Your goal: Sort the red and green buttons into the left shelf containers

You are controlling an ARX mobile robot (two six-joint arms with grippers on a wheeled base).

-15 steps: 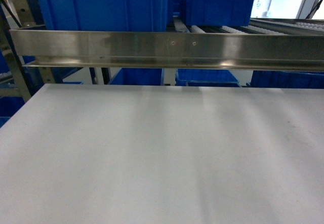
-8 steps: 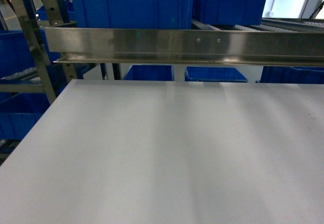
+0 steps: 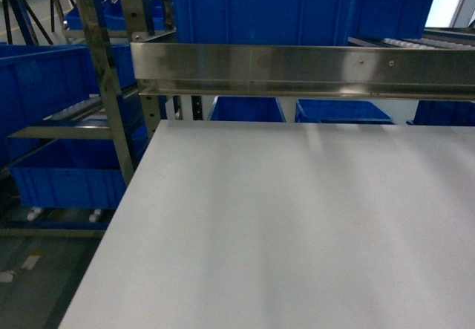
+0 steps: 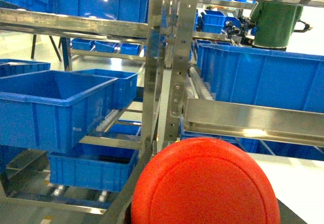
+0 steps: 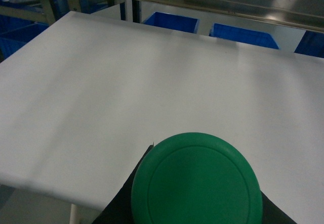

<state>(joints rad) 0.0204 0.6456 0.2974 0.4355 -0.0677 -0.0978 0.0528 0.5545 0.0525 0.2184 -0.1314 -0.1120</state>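
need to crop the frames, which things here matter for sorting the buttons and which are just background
Job:
red button
green button
large blue bins
steel shelf

Background:
white tabletop
green drum
small blue bins

No legible text, labels or nos. on bins, shelf, tabletop.

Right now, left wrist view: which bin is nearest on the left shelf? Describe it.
Start at the steel shelf post mid-frame, then look left. The big deep blue bin sits on the middle rail, open and tilted forward, larger and closer than the small blue bins behind.
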